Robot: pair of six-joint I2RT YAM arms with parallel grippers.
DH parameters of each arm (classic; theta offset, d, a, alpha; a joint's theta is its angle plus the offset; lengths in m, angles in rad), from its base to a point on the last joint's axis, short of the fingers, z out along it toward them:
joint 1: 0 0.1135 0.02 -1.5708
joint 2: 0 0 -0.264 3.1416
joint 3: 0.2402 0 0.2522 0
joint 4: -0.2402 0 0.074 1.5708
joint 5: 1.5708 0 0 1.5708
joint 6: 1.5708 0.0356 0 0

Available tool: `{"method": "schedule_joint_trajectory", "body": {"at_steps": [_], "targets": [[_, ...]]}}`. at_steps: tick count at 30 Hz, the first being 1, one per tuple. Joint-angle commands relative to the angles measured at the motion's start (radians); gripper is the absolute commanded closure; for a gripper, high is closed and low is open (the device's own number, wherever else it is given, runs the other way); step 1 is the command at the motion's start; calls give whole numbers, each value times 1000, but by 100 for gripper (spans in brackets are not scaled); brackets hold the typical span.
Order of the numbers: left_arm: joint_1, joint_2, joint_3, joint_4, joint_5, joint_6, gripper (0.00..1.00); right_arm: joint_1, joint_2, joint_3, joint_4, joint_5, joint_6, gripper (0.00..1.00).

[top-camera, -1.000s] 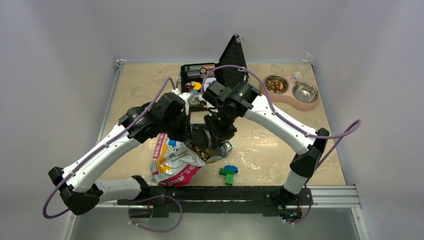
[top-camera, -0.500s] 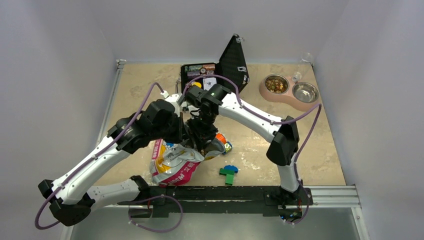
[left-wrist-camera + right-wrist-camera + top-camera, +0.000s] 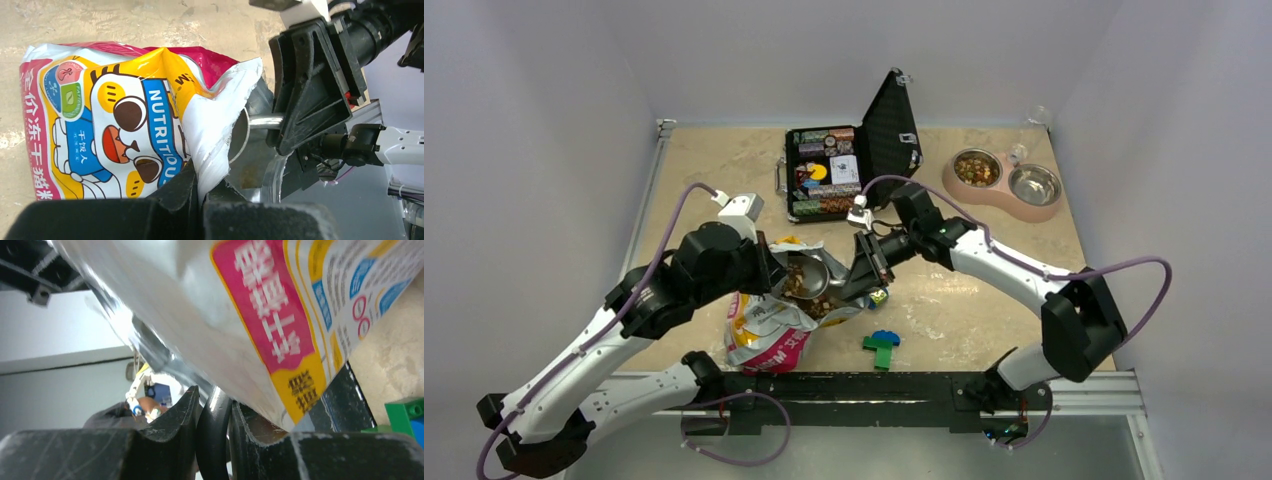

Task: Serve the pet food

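Observation:
The pet food bag [image 3: 767, 332] lies near the table's front, its colourful printed side [image 3: 125, 115] facing the left wrist camera. My left gripper [image 3: 767, 274] is shut on the bag's white torn edge [image 3: 220, 130], holding the mouth up. My right gripper [image 3: 865, 270] is shut on the silver handle [image 3: 214, 425] of a metal scoop [image 3: 807, 277]. The scoop sits in the bag's mouth with brown pet food [image 3: 798, 284] in it. In the right wrist view the bag [image 3: 280, 305] fills the frame above the jaws. More kibble lies in the left bowl [image 3: 976, 168] of a pink double feeder.
The pink double feeder [image 3: 1007, 204] stands at the back right; its right bowl [image 3: 1035, 183] is bare metal. An open black case [image 3: 826, 172] of chips stands at the back centre. Green and blue blocks [image 3: 881, 346] and a small toy [image 3: 879, 295] lie beside the bag.
The right gripper has turned almost on the spot, so the scoop now enters the bag from the side. The left arm has pulled back left with the bag's edge.

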Motion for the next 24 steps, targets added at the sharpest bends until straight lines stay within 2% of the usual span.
{"method": "schedule_joint_trajectory", "body": {"at_steps": [1, 3, 7, 10, 14, 18, 20, 21, 24], "targets": [[-6, -67, 39, 176, -90, 2, 100, -61, -125, -106, 190, -102, 16, 100], [-6, -75, 48, 158, -110, 9, 100, -61, -170, -140, 241, -106, 61, 100], [-7, -94, 46, 139, -130, 17, 100, -85, -243, -180, 202, -111, 47, 100], [-6, -105, 41, 134, -129, 16, 100, -88, -297, -225, 237, -123, 72, 100], [-6, -118, 33, 136, -126, 22, 100, -94, -315, -275, 279, -99, 98, 100], [-6, -127, 35, 153, -111, 35, 100, -49, -180, -259, 500, -33, 234, 100], [-6, -122, 42, 158, -106, 44, 100, -30, -114, -232, 619, -55, 340, 100], [-6, -115, 48, 154, -105, 48, 100, -30, -133, -250, 645, -64, 351, 100], [-6, -104, 70, 142, -87, 56, 100, -32, -256, -278, 431, 36, 218, 100]]}}
